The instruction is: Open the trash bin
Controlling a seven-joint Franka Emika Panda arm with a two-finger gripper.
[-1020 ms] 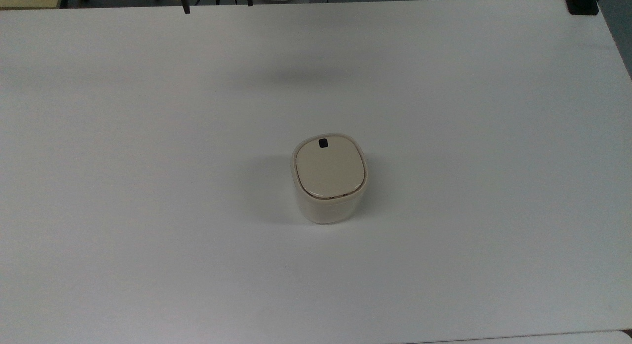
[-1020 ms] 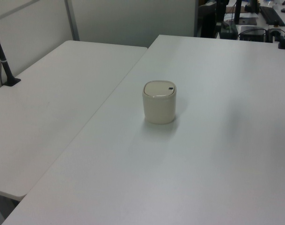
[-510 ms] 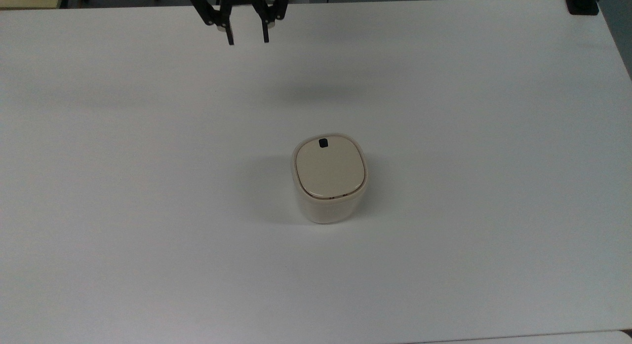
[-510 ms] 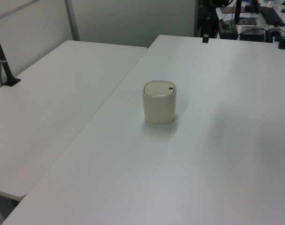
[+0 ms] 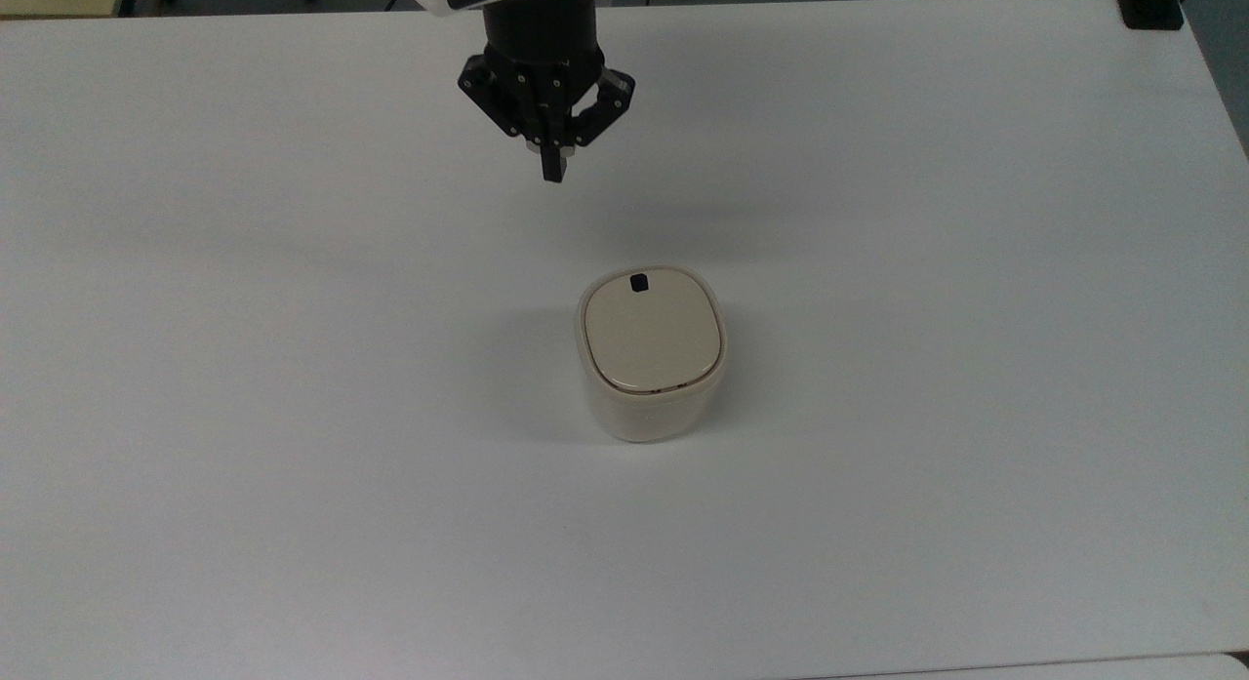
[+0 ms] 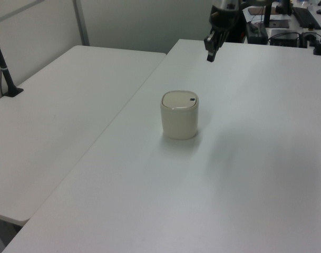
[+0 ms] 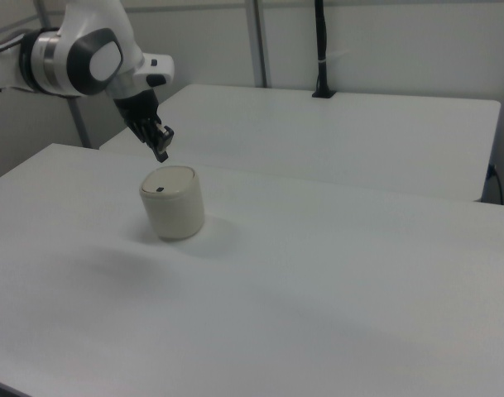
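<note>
The trash bin (image 5: 650,368) (image 6: 179,117) (image 7: 174,204) is a small cream-white rounded-square tub standing on the white table (image 5: 293,368). Its flat beige lid lies down flat, with a small black button (image 5: 638,283) near the lid's far edge in the top view. My gripper (image 5: 552,171) (image 6: 210,57) (image 7: 161,153) hangs in the air beyond the bin, toward the top view's top and a little to its left. Its black fingers are shut together with nothing between them. It is well apart from the bin.
A second white table (image 6: 60,121) (image 7: 334,132) adjoins mine. A black post (image 6: 5,71) is clamped at its edge. A black clamp (image 5: 1151,7) sits at the top view's top right corner. Open table surface surrounds the bin on all sides.
The arm has come in from the far edge toward the bin and lowered. Its fingers, apart half a second ago, have come together. The bin has not moved.
</note>
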